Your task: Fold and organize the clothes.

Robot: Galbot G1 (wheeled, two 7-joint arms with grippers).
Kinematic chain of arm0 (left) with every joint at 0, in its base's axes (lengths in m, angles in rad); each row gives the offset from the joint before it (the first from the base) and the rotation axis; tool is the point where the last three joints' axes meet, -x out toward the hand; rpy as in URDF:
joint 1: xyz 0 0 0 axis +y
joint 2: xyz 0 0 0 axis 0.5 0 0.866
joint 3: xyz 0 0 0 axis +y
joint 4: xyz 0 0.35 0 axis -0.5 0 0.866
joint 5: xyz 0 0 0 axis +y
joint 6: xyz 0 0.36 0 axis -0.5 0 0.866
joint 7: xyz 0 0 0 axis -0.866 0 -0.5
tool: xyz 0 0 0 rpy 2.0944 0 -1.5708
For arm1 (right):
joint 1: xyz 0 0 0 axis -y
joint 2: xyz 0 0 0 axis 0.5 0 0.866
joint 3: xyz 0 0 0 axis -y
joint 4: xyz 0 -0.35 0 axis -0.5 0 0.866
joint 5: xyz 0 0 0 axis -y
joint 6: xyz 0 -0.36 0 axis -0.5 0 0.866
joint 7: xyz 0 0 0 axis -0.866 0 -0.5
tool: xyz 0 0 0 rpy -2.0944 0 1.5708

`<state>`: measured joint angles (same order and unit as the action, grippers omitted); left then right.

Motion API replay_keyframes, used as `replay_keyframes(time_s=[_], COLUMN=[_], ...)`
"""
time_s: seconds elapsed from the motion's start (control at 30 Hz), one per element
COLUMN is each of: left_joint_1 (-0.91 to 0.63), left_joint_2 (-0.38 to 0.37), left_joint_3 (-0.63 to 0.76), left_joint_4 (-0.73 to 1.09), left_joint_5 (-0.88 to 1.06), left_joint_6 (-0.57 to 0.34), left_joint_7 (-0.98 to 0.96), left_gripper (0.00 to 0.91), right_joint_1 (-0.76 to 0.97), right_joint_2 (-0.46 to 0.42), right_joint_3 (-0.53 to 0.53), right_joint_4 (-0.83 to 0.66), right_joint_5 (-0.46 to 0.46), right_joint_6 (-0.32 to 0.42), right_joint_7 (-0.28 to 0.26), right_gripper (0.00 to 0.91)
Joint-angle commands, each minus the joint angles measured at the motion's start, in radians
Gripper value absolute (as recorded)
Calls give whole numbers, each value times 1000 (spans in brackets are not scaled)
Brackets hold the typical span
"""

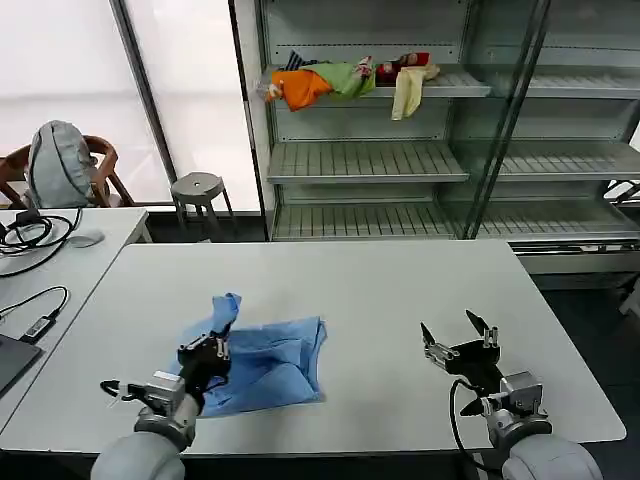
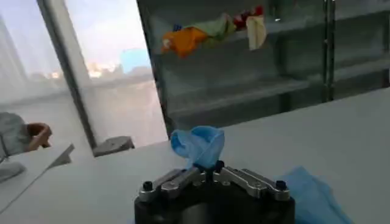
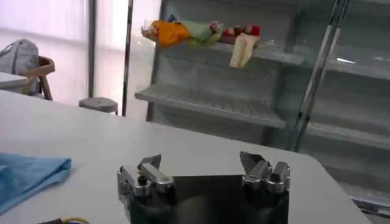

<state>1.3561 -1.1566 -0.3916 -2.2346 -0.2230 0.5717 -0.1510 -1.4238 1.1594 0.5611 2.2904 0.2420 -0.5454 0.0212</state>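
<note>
The left hand [image 1: 213, 347] is clamped on the blue T-shirt [image 1: 270, 365] at its near-left edge, while the right hand [image 1: 460, 337], fingers apart, hovers well off to its right

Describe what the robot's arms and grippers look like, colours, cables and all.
Both arms end in rounded light grey shells with silver metal wrist sections. The left gripper and right gripper have black bodies with silver-grey linkage fingers fixed by dark bolts. A black cable loops beside the right wrist; thin yellowish wiring sits near the right wrist.
</note>
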Motion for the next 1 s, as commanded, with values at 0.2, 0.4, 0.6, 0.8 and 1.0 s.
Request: replay_keyframes(time_s=[0.2, 0.4, 0.6, 0.8, 1.0], left_joint_1=[-71, -86, -98, -68, 1], left_joint_2=[-44, -65, -103, -133, -52], left_joint_3=[167, 184, 202, 192, -20], left_joint_4=[78, 78, 54, -9, -69], left_joint_5=[76, 27, -96, -139, -129], left_joint_6=[4, -27, -115, -177, -203], left_joint_7=[10, 4, 27, 68, 56], left_gripper=[20, 907, 907, 907, 907], right_joint_1=[8, 9, 10, 14, 29], right_joint_2=[1, 6, 8, 10, 14], right_joint_3=[-5, -6, -6, -9, -13], right_joint_4=[-1, -3, -5, -6, -15], right_joint_5=[-2, -4, -5, -6, -5], right_joint_6=[-2, -2, -2, -1, 4], right_joint_7=[-1, -2, -3, -5, -10], right_gripper=[907, 907, 907, 907, 907])
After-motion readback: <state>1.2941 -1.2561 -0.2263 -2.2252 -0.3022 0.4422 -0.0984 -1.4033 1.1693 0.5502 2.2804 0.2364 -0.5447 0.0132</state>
